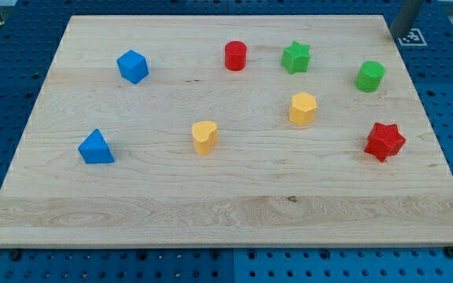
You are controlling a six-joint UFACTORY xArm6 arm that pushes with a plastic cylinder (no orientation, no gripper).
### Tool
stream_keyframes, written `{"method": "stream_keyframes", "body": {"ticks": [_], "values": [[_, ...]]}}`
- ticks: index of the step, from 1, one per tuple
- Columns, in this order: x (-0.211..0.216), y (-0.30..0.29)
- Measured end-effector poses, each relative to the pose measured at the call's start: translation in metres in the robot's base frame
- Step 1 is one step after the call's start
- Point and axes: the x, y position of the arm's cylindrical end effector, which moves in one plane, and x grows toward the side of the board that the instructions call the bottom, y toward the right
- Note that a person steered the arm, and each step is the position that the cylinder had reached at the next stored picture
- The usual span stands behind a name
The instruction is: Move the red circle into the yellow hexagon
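Red circle (235,56), a short upright cylinder, stands near the view's top edge of the wooden board (234,204), a little left of the green star (296,57) and well up and left of the yellow hexagon (303,108), which sits just right of the board's centre; the two task blocks are apart, with bare wood between them. By its look I judge the circle a light, stiff plastic piece with a smooth wall, likely to slide easily on the smooth planks and, being round, to roll off a glancing contact, so the push should meet it squarely on its upper-left side, on the line running through its centre toward the hexagon. There is nothing to grasp with: I carry no fingers, only a rod, so there is neither clenching nor releasing to report. The rod shows as a dark shaft at the view's top right corner, and my tip (397,34) appears to sit just at or beyond the board's corner, far from every block; the nearest is the green cylinder (370,76). Elsewhere lie a red star (384,141) at the right, a yellow heart (204,137) below centre, a blue cube (133,66) at upper left and a blue triangle (96,148) at left. The board is pale, flat, glossy-grained wood resting on a blue perforated table (6,47), and the path from circle to hexagon looks open, though the green star stands close beside it.
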Motion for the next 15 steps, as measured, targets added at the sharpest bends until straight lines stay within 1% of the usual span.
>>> {"method": "stream_keyframes", "body": {"ticks": [1,2,3,4,5,8,9,10,12,13,14,15], "values": [[0.0,-0.001],[0.0,-0.045],[0.001,-0.065],[0.001,-0.065],[-0.021,-0.096],[-0.023,-0.106],[-0.024,-0.137],[-0.025,-0.183],[-0.025,-0.295],[-0.001,-0.313],[0.039,-0.305],[0.07,-0.293]]}}
